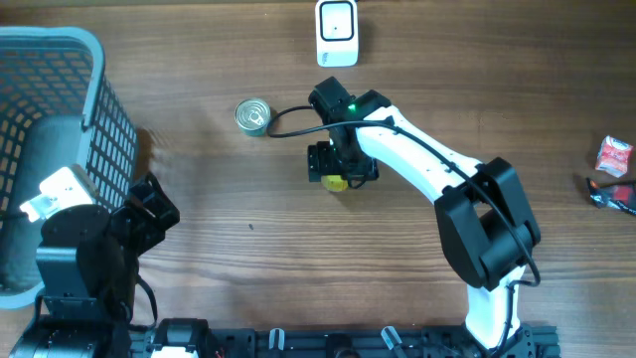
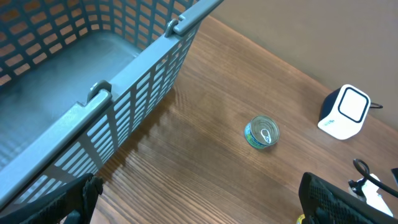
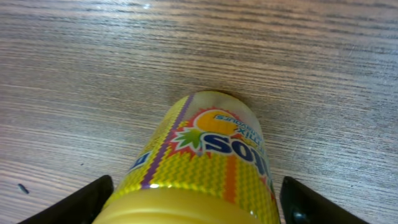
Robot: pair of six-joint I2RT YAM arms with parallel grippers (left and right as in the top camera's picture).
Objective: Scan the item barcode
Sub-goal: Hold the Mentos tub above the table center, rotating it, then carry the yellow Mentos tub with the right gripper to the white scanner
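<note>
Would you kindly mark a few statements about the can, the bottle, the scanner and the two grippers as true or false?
1. The tin can sits inside the basket. False: it stands on the table, outside the basket.
2. The yellow bottle is between the fingers of the right gripper. True.
3. The left gripper is open, with nothing between its fingers. True.
4. The left gripper holds the white scanner. False: the scanner stands on the table by the far edge, beyond the can, and no gripper touches it.
</note>
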